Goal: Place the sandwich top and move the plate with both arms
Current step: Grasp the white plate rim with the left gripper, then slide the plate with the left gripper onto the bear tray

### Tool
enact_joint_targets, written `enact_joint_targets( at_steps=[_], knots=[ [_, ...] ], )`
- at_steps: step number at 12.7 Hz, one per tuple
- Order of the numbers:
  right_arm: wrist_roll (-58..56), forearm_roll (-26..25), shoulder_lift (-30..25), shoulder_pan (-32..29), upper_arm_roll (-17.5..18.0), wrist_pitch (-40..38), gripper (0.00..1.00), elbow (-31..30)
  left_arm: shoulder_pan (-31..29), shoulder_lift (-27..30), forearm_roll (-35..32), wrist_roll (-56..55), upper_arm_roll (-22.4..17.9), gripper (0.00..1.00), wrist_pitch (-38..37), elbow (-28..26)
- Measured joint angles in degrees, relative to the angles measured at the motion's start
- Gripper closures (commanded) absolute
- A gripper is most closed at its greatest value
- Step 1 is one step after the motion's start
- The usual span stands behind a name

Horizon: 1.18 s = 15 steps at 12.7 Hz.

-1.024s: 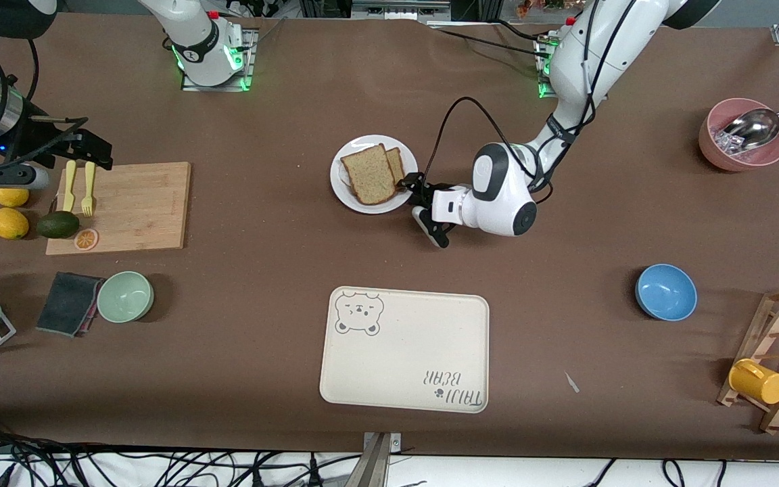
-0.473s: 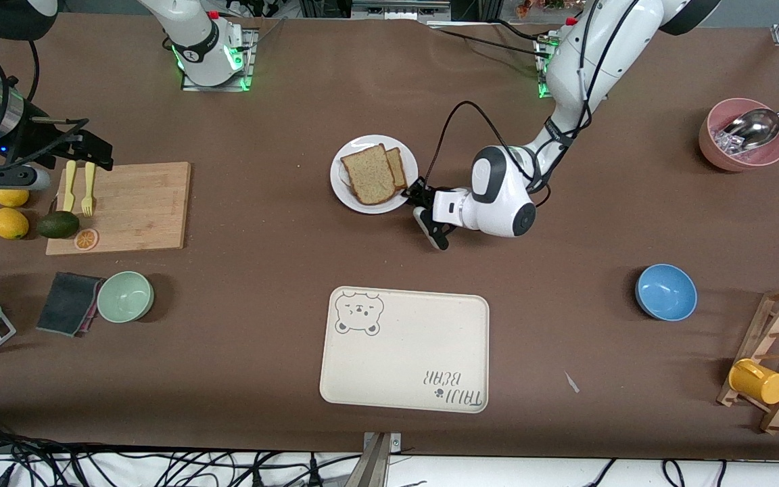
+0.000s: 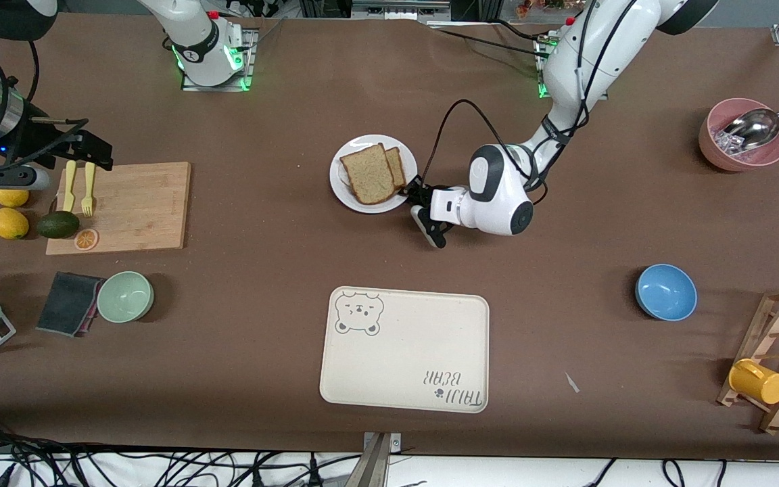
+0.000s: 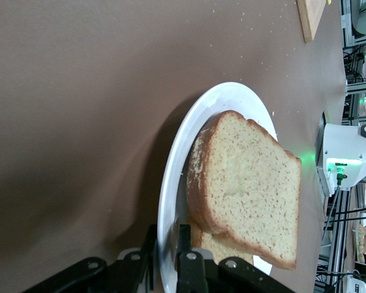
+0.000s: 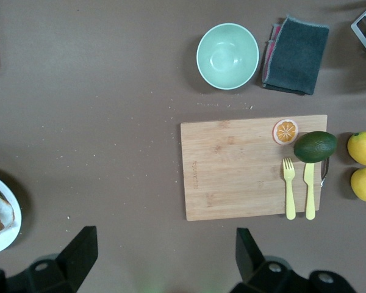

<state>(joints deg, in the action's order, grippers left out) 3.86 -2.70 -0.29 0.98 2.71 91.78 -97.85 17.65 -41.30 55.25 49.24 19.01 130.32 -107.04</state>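
The white plate (image 3: 361, 144) sits mid-table and carries the sandwich top (image 3: 368, 174), a speckled brown slice lying askew on a second slice (image 3: 397, 166). My left gripper (image 3: 408, 194) lies low at the plate's edge toward the left arm's end, still closing on the rim. In the left wrist view the two jaws straddle the plate's rim (image 4: 174, 165) just below the sandwich top (image 4: 250, 189). My right gripper (image 5: 165, 250) hangs open and holds nothing; it waits above the table beside the cutting board (image 5: 232, 171), and shows in the front view on the left side.
A cream bear-printed tray (image 3: 404, 350) lies nearer the camera than the plate. A blue bowl (image 3: 665, 291), a pink bowl with a scoop (image 3: 741, 143) and a wooden rack with a yellow mug (image 3: 758, 381) stand toward the left arm's end. A green bowl (image 3: 125, 296) sits by the cutting board (image 3: 122, 206).
My left gripper has slid a little toward the plate and its jaws have partly closed around the rim. The right arm has not moved.
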Motion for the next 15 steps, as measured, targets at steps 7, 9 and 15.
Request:
enact_joint_targets(
  at_steps=[7,9,15],
  knots=[
    [0.0,0.0,0.0,0.0,0.0,0.0,0.0,0.0,0.5,-0.6,1.6,0.0,0.0,1.0,-0.1,0.1],
    [0.0,0.0,0.1,0.0,0.0,0.0,0.0,0.0,0.4,-0.5,2.8,0.0,0.0,1.0,-0.8,0.3],
    [0.0,0.0,0.1,0.0,0.0,0.0,0.0,0.0,-2.7,-0.6,8.7,0.0,-0.4,1.0,-0.9,0.7]
  ],
)
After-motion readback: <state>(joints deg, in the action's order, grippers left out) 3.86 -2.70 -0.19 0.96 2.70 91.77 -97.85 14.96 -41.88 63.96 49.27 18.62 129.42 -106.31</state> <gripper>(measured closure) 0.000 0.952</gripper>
